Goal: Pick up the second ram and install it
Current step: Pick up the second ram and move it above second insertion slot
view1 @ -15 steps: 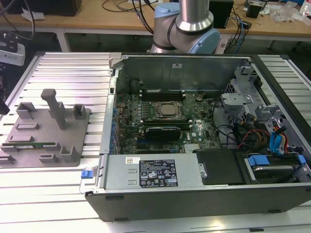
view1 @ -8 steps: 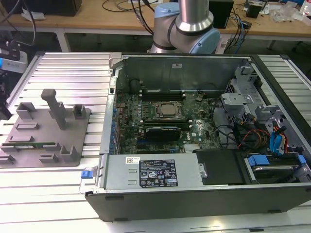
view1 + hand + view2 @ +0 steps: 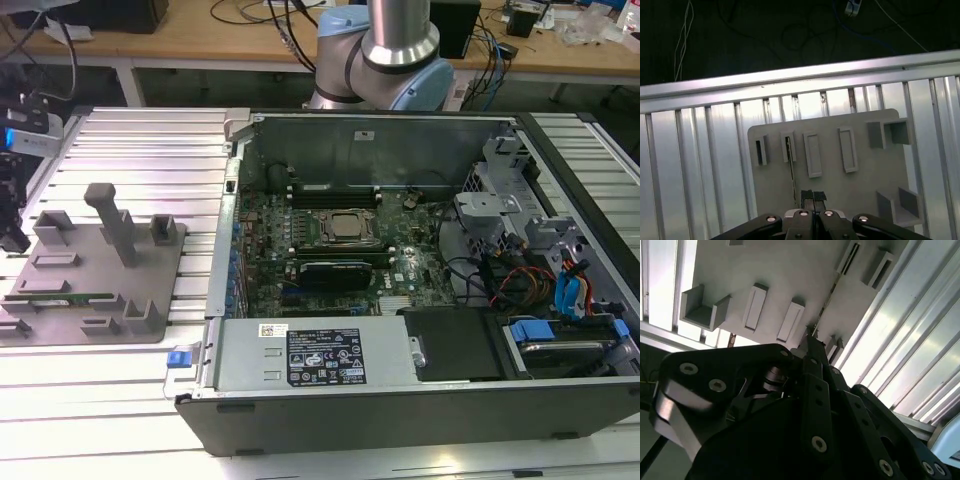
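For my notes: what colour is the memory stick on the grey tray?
The memory stick is green, best seen in the exterior view.

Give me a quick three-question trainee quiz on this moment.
1. True or false: the ram stick sits on the grey plate.
2. The gripper is nearest to: A the plate, B the processor, C the drive bay.
3. Fill in: the computer case stands ____, its motherboard showing.
Key: 1 true; 2 A; 3 open.
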`<state>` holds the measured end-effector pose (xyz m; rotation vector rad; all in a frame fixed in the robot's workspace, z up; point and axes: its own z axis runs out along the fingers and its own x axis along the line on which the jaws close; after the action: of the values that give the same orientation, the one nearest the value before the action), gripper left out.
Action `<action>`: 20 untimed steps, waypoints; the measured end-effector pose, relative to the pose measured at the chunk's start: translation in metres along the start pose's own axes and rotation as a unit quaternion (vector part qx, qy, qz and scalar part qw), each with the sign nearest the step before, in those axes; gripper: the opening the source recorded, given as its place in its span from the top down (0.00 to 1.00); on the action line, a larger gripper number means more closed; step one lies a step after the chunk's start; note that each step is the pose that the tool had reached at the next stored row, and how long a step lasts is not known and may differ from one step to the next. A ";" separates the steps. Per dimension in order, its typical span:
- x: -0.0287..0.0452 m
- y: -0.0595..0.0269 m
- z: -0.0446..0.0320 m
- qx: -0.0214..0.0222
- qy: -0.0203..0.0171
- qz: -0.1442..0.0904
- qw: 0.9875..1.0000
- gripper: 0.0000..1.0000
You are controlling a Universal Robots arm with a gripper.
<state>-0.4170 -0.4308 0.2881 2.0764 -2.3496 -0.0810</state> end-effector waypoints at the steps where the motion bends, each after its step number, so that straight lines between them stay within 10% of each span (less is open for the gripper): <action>1: 0.0007 -0.0005 0.0032 0.000 0.000 -0.004 1.000 0.92; 20: 0.0106 -0.0070 0.0422 -0.001 0.002 -0.044 0.999 0.92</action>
<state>-0.4130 -0.4407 0.2453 2.1760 -2.2544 -0.0806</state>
